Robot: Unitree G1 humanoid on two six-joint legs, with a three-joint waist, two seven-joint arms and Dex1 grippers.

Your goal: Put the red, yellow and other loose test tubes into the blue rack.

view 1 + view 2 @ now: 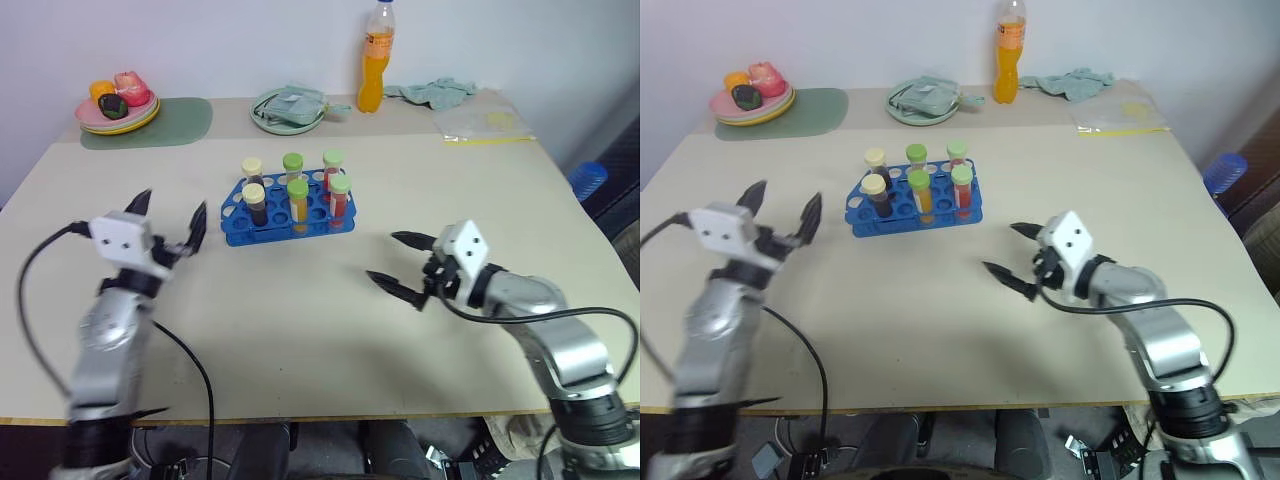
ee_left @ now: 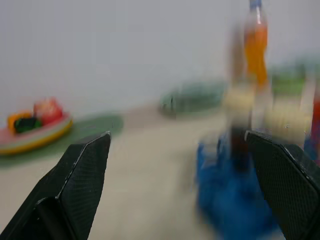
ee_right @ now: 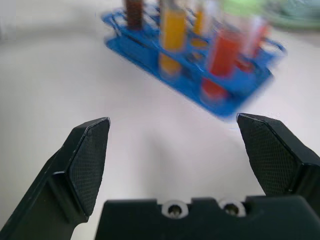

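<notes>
Left eye view: I see six capped test tubes (image 1: 298,201) standing in the blue rack (image 1: 287,218); left gripper (image 1: 168,220) and right gripper (image 1: 402,265) both spread, holding nothing.

Left arm raised at the left side, forearm upright, wrist bent forward. Left pincer (image 1: 170,222) spread wide, both black fingers (image 1: 139,203) pointing forward and a little up, nothing between them. Right arm reaching in from the right side, elbow bent, wrist turned inward. Right pincer (image 1: 398,266) also spread wide, fingers (image 1: 412,240) aimed forward and to the left, tilted slightly down, empty. Both held above the bench (image 1: 320,350), well apart from each other.
</notes>
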